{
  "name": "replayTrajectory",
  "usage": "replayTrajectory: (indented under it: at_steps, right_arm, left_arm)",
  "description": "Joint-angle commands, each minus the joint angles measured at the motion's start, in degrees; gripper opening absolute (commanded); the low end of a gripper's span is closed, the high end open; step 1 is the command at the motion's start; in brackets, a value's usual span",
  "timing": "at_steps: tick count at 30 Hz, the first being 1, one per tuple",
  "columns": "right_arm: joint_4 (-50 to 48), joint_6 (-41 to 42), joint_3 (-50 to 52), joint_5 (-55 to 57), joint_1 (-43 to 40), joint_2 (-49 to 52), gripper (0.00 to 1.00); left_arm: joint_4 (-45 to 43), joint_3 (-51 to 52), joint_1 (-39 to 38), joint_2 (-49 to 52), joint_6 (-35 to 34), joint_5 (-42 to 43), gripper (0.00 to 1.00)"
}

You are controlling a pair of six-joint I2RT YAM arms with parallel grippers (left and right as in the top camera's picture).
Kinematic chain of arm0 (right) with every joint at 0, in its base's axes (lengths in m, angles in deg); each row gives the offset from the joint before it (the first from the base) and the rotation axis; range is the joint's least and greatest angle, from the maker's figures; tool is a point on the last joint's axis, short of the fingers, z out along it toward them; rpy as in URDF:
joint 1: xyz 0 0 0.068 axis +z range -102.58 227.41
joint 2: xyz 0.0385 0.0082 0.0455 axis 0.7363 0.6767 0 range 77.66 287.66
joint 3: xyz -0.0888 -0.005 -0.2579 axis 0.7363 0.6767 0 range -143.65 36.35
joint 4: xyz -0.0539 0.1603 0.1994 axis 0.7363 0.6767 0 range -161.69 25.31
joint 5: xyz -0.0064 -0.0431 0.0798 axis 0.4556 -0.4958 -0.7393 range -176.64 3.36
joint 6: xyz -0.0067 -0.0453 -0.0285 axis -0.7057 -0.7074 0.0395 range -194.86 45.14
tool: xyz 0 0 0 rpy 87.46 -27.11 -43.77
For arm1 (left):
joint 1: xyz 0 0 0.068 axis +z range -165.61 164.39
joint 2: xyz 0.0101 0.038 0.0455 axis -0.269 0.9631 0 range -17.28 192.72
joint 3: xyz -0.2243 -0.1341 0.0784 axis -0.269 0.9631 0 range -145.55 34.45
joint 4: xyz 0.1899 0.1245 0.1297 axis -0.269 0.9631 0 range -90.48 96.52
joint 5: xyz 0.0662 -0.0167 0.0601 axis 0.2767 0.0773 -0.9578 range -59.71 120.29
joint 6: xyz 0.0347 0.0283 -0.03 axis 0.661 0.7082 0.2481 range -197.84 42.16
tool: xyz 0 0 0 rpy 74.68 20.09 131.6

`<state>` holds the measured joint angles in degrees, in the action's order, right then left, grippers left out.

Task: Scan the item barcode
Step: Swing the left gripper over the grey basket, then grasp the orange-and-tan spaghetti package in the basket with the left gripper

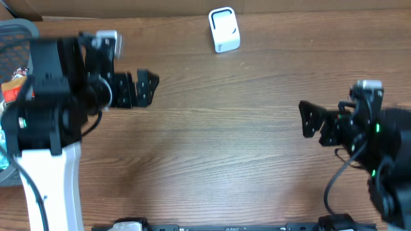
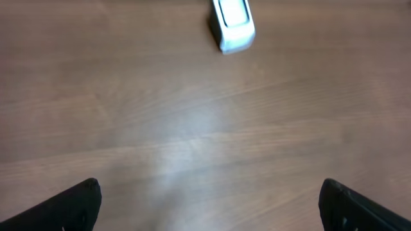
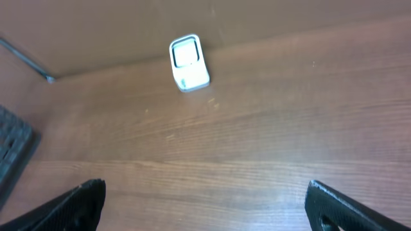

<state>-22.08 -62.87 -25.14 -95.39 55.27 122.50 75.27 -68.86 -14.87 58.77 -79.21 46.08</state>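
Observation:
A small white barcode scanner (image 1: pixel 223 29) stands at the back of the wooden table, also in the left wrist view (image 2: pixel 232 24) and the right wrist view (image 3: pixel 189 62). Colourful packaged items (image 1: pixel 13 88) lie in a grey basket (image 1: pixel 18 29) at the far left, mostly hidden by the left arm; no barcode shows. My left gripper (image 1: pixel 149 90) hovers open left of centre, empty (image 2: pixel 210 187). On the right side my right gripper (image 1: pixel 306 119) also stands open with only bare table between its fingers (image 3: pixel 204 187).
A brown cardboard wall (image 1: pixel 128 6) runs along the back edge of the table. The basket's dark mesh corner (image 3: pixel 13 144) shows at the left in the right wrist view. The left arm's white base (image 1: pixel 54 186) rises at the front left.

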Motion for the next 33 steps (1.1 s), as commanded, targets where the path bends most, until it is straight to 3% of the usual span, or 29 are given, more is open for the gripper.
replayTrajectory:
  at_steps: [1,4,7,12,17,21,25,27,28,33]
  right_arm:
    - [4.09,0.0,-10.82,-2.95,-0.26,9.73,1.0]
    - [3.63,-0.04,-11.32,-7.43,-0.26,12.55,1.0]
    - [4.37,-0.02,-11.32,-9.4,-0.26,14.34,1.0]
    - [5.18,-1.29,-11.32,-9.35,-0.26,15.41,1.0]
    - [5.55,-2.08,-11.32,-9.31,-0.26,15.41,1.0]
    - [8.44,-2.05,-11.32,-5.66,-0.26,15.41,1.0]
    - [10.99,-2.05,-11.32,-2.34,-0.26,15.41,1.0]
    - [11.41,-2.05,-11.32,-2.23,-0.26,15.41,1.0]
    - [11.5,-2.05,-11.32,-2.23,-0.26,15.41,1.0]
    - [11.43,-2.05,-11.32,-2.21,-0.26,15.82,1.0]
  left_arm:
    - [4.35,-11.3,-0.31,8.33,1.46,6.08,1.0]
    - [4.0,-11.43,-0.07,10.56,2.34,2.69,0.98]
    - [5.7,-12.44,3.67,11.61,-7.34,-8.81,0.98]
    - [6.91,-17.53,19.98,11.58,-12.44,-6.73,1.0]
    - [1.53,-18.62,39.01,12.13,-11.23,-6.19,0.99]
    - [0.31,-18.51,47.89,15.5,-12.72,-8.79,1.0]
    - [0.66,-18.18,50.34,20.33,-10.69,-8.76,1.0]
    - [0.7,-18.18,50.34,23.23,-9.77,-8.74,0.82]
    - [0.55,-18.18,50.25,24.59,-9.79,-8.74,0.8]
    - [-0.44,-18.18,50.25,32.46,-9.77,-8.94,0.79]
